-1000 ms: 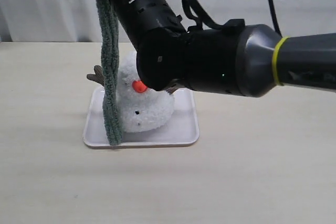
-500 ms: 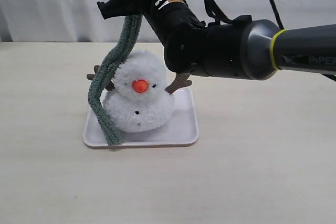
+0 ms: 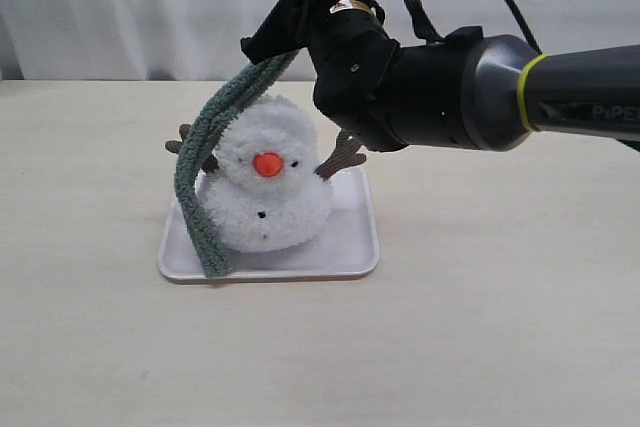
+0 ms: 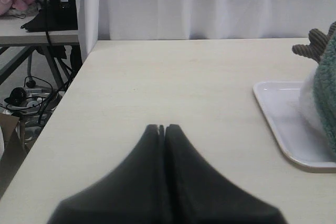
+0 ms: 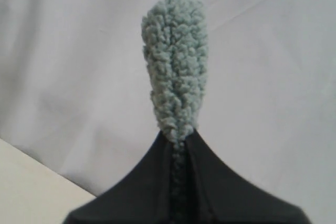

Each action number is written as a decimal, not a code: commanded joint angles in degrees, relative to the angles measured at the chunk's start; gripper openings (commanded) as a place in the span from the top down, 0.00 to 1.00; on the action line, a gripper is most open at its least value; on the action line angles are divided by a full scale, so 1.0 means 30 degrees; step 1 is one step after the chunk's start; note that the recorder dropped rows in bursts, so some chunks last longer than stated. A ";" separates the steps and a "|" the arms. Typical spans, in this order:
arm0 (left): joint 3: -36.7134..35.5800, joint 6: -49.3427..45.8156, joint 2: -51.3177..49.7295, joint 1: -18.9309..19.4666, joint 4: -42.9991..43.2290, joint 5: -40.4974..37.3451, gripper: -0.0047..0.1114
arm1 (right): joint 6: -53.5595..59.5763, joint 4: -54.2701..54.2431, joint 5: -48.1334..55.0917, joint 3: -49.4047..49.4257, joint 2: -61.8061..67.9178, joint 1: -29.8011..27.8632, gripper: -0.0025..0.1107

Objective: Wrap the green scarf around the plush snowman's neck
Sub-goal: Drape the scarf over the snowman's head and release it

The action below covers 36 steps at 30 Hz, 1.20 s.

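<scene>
The plush snowman (image 3: 268,192) sits upright on a white tray (image 3: 345,247); its orange nose faces the exterior view. The green scarf (image 3: 205,162) runs slanting from above the head, down the snowman's left side, to the tray's front left edge. High above the head, my right gripper (image 3: 266,48) is shut on the scarf's upper end. In the right wrist view the scarf's rounded tip (image 5: 176,72) sticks out past the right gripper (image 5: 178,136). Well above bare table, my left gripper (image 4: 161,128) is shut with nothing in it. To its side are the tray (image 4: 278,116) and scarf (image 4: 328,90).
The dark right arm (image 3: 450,92) reaches in from the right above the table. A white curtain (image 3: 90,7) hangs along the back. Past the table's edge (image 4: 68,90) stand a side table and cables (image 4: 23,95).
The right gripper has carried the scarf's upper end rightward, from left of the snowman to above its head. The scarf now slants instead of hanging straight; its lower end stays on the tray.
</scene>
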<state>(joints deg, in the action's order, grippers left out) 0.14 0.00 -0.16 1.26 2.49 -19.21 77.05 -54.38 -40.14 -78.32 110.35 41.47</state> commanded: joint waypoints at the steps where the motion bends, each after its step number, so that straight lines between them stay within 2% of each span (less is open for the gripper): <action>1: -0.0048 0.0000 0.0054 0.0005 -0.0055 0.0231 0.96 | -0.1674 0.0208 -0.0654 -0.0082 -0.0231 -0.0104 0.94; 6: -0.0048 0.0000 0.0054 0.0005 -0.0055 0.0231 0.96 | -0.7135 0.4740 -0.0587 -0.0082 -0.0195 -0.0104 0.94; 9: -0.0048 0.0000 0.0054 0.0005 -0.0055 0.0231 0.96 | -0.8085 0.7491 -0.0669 -0.0082 -0.0032 -0.0104 0.94; 16: -0.0048 0.0000 0.0054 0.0005 -0.0055 0.0231 0.96 | -0.8599 0.7616 -0.1173 -0.0082 0.0493 -0.0942 0.94; 18: -0.0048 0.0000 0.0054 0.0005 -0.0055 0.0231 0.96 | -1.0796 0.7744 -0.1213 -0.0082 0.0574 -0.1410 0.94; 21: -0.0048 0.0000 0.0054 0.0005 -0.0055 0.0192 0.96 | -1.5834 1.0877 -0.1676 -0.0082 0.0574 -0.2078 0.94; 23: -0.0048 0.0000 0.0054 0.0005 -0.0055 0.0230 0.96 | -1.6115 1.3510 -0.1773 -0.0082 0.0574 -0.2245 0.94; 27: -0.0048 0.0000 0.0054 0.0005 -0.0055 0.0230 0.96 | -1.5565 1.3791 -0.1356 -0.0082 0.0574 -0.2537 0.94; 32: -0.0048 0.0000 0.0054 0.0005 -0.0055 0.0230 0.96 | -1.4848 1.3802 0.4536 -0.0082 0.0574 -0.3097 0.94; 36: -0.0048 0.0000 0.0054 0.0005 -0.0055 0.0230 0.96 | -1.3251 1.3802 0.6908 -0.0082 0.0574 -0.3097 0.94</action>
<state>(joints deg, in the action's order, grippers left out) 0.14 0.00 -0.16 1.26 2.49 -19.21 34.46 -13.31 -24.14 -78.45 112.11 32.61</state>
